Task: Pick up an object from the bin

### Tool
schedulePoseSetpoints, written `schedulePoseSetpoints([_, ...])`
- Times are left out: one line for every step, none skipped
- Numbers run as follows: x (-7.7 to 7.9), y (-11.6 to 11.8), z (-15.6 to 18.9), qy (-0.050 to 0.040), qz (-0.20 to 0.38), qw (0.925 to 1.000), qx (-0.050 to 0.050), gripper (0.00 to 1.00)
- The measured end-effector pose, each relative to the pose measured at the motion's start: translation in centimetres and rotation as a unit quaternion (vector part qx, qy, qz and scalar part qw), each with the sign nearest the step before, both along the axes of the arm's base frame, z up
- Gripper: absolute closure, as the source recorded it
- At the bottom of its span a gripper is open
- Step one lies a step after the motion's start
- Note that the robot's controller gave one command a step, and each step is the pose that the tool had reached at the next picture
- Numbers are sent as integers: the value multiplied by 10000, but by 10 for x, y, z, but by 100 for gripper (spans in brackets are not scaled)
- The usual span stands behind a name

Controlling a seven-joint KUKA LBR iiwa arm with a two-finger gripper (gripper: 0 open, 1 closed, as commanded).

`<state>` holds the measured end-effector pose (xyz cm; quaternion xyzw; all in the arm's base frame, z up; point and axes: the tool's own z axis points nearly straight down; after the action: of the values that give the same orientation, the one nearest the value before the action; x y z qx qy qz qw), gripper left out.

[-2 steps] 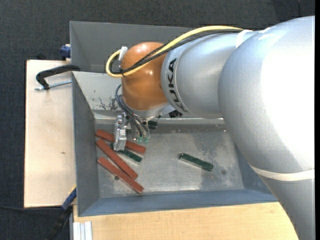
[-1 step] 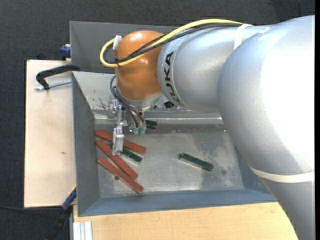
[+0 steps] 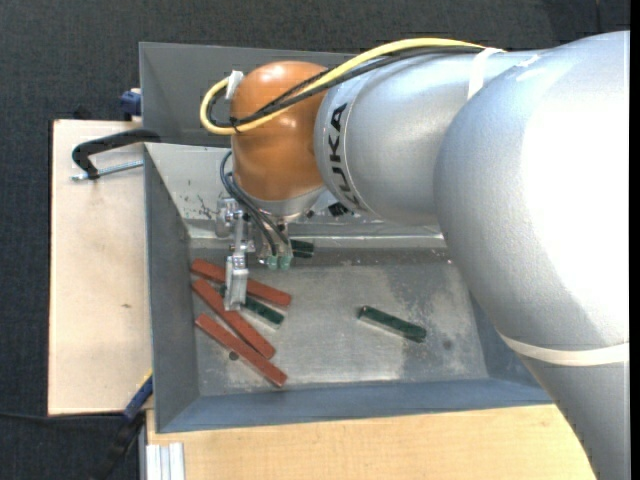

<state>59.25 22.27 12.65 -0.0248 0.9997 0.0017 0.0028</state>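
Note:
My gripper reaches down into the left part of the bin, its silver finger standing among a small group of flat sticks. Several red-brown sticks lie fanned out there, one running right from the fingertip. A dark green stick lies just right of the fingertip, partly under a red one. Nothing can be seen held between the fingers.
Another dark green stick lies alone on the bin floor to the right. A short green piece sits by the back wall under the wrist. The arm with its orange cover and yellow cable covers the bin's upper right.

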Motion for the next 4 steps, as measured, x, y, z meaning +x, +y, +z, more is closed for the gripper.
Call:
schedulePoseSetpoints([-3, -4, -36, 10, -285, 9996, 0, 0])
schedulePoseSetpoints([3, -5, -50, -42, -463, 9989, -4, 100])
schedulePoseSetpoints([3, -5, -50, -42, -465, 9989, -2, 100])
schedulePoseSetpoints([9, 7, 6, -16, -323, 9995, 9, 100])
